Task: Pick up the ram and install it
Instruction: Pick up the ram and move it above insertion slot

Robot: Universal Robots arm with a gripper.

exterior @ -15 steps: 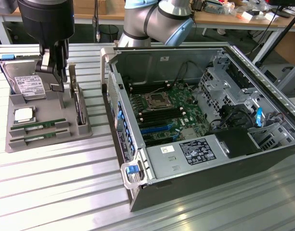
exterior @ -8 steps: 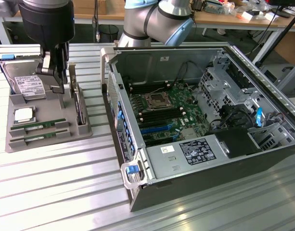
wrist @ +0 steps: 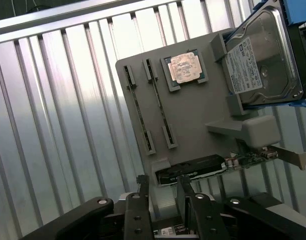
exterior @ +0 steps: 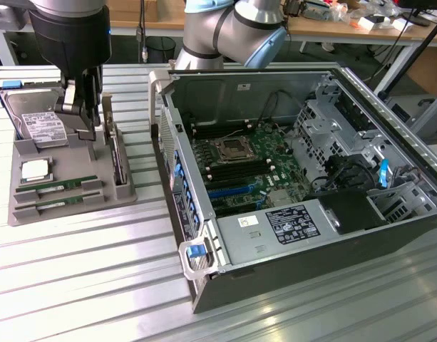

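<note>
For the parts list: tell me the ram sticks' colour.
The ram sticks are green; the exterior view shows this best.

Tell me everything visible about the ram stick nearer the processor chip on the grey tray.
That ram stick is a long, thin green circuit board with dark chips and a white sticker. It stands on its long edge, each end seated in a slotted grey bracket of the tray, parallel to its twin and beside the processor chip. Nothing else touches it; the open gripper hangs apart from it.

A ribbed, shiny metal worktop (exterior: 75, 285) caught the overhead light; behind it stood a cluttered wooden desk (exterior: 346, 32).
</note>
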